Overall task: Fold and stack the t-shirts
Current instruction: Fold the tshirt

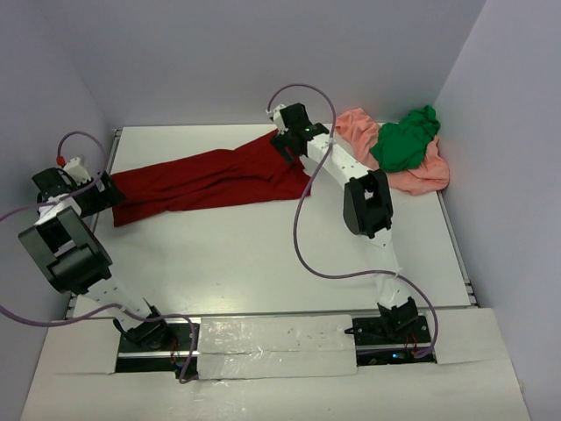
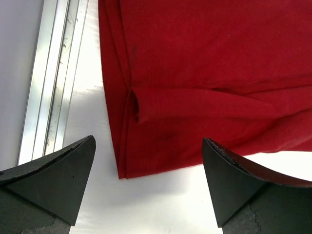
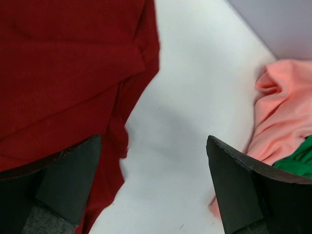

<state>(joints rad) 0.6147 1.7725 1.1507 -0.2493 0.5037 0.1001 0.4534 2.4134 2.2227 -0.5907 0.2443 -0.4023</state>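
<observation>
We start at the bare near part of the table (image 1: pixel 263 263). Farther in on the left, the left gripper (image 2: pixel 148 141) has its jaws wide apart, poised over the left end of the red shirt (image 1: pixel 210 180) without clamping it. That shirt lies stretched in a long, loosely bunched band across the table's middle. At its right end we see the right gripper (image 3: pixel 153 139), its jaws likewise spread, one finger over the red cloth. Beyond it, in the far right corner, the green shirt (image 1: pixel 405 140) lies crumpled on top of the pink shirt (image 1: pixel 425 178).
</observation>
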